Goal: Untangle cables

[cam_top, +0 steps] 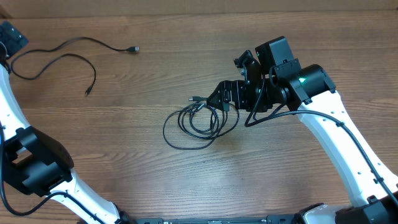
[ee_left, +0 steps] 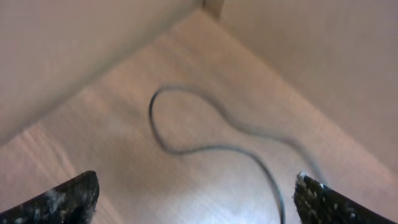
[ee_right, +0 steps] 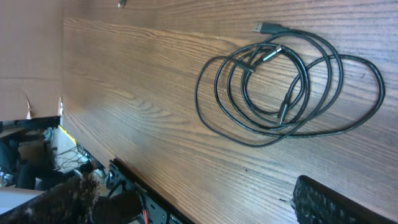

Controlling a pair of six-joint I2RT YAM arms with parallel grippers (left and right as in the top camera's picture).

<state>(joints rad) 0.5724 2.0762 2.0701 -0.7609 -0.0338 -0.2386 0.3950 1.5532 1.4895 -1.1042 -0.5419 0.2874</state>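
Observation:
A coil of thin black cables (cam_top: 199, 122) lies mid-table, with a plug (cam_top: 194, 99) sticking out at its top. My right gripper (cam_top: 222, 98) is open and empty, hovering at the coil's upper right edge. In the right wrist view the coil (ee_right: 286, 87) lies ahead of the spread fingers (ee_right: 199, 202), apart from them. A separate loose cable (cam_top: 87, 39) lies stretched out at the far left, with a plug (cam_top: 132, 48) at its right end. My left gripper (cam_top: 10, 39) is open above that cable's left loop. The left wrist view shows the cable blurred (ee_left: 205, 147) between the fingers (ee_left: 196, 199).
The table's front edge (ee_right: 155, 180) runs close to the right gripper in its wrist view, with wires and clutter (ee_right: 43, 162) beyond it. Beige walls (ee_left: 74, 50) meet behind the loose cable at the table's far left corner. The right arm's own thick wire (cam_top: 273, 113) loops beside the coil.

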